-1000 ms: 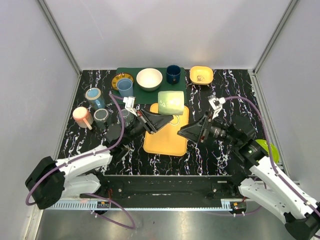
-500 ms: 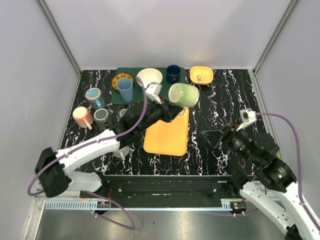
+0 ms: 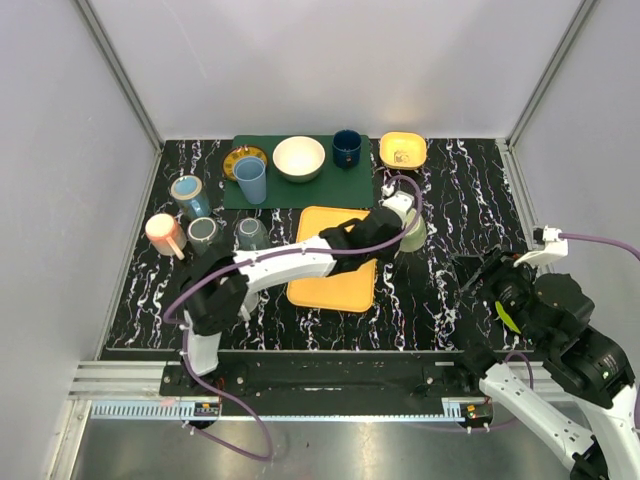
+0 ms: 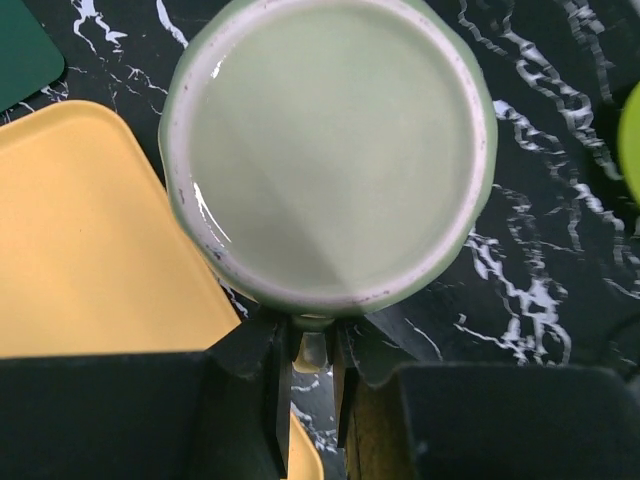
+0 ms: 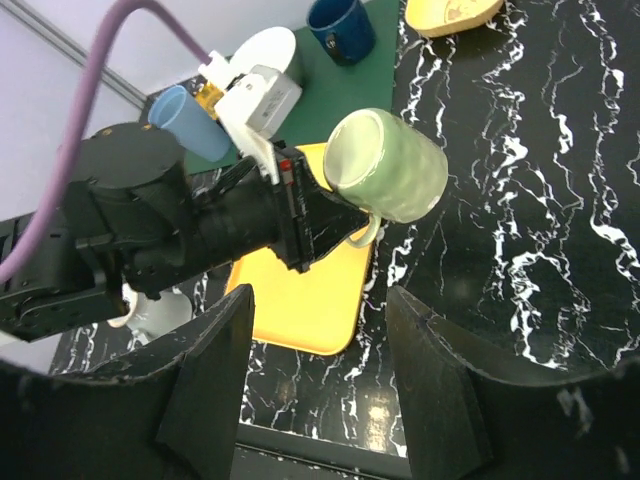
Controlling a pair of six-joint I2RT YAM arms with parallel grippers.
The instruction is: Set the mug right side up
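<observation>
Black tabletop with white marble veining point(image 3: 450, 190), boxed in by plain pale grey walls with metal corner posts. A green mat point(image 3: 352, 183) at the back carries a white bowl point(image 3: 299, 158), a dark blue cup point(image 3: 347, 147) and a light blue cup point(image 3: 250, 180). A yellow bowl point(image 3: 402, 150) sits just right of the mat, a yellow tray point(image 3: 330, 280) lies mid-table, and several cups are grouped at the left edge. The mug point(image 5: 395, 165) is pale green and glossy, with a whitish ring around its round end. It is tilted just off the tray's right edge, over bare tabletop; can't tell if it touches the surface. The round end faces the left wrist camera; can't tell whether that is the mouth or the base. The left gripper point(image 4: 312, 345) has narrow jaws clamped on the mug's handle point(image 4: 311, 350). The right gripper point(image 5: 318, 297) sits near the table's right side, jaws wide apart, nothing between them.
</observation>
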